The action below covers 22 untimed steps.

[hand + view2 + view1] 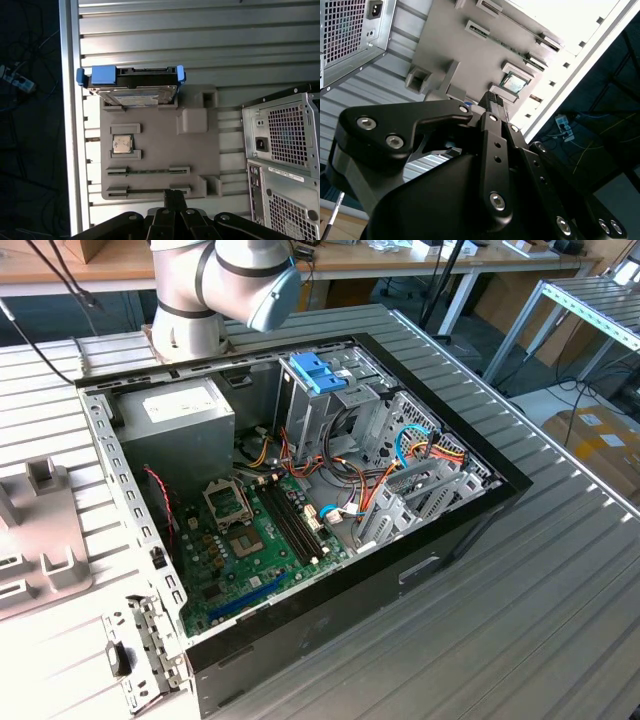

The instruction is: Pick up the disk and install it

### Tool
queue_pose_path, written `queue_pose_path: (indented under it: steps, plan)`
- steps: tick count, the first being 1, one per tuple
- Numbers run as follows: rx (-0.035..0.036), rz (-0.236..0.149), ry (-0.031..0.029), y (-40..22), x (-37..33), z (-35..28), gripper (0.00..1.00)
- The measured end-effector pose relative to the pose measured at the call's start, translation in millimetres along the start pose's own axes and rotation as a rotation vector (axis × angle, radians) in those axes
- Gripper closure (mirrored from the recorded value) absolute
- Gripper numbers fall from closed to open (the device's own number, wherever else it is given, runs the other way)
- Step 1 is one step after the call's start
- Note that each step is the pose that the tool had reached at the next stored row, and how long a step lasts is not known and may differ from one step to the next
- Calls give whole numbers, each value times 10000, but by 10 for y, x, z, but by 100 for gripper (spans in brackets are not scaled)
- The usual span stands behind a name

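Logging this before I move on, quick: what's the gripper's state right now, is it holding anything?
Gripper: closed, holding nothing; the disk lies on the grey tray, apart from it.

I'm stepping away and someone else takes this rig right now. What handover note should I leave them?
Gripper: shut, empty, hanging clear of the disk.
Disk: sits in the slot at one end of the grey fixture tray, blue rails on, untouched.
Computer case: open, beside the tray on the table.
Done: nothing yet.
Left: picking up the disk and installing it.
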<state>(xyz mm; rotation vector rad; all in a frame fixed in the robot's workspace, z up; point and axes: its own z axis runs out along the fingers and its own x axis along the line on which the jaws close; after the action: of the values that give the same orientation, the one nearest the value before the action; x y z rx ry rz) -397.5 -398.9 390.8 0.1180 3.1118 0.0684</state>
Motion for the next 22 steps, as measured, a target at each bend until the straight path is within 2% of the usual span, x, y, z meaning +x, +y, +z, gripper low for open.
queue_pose_path:
  steps: [22]
  plan:
    - [0,0,0,-16,202,0,89]
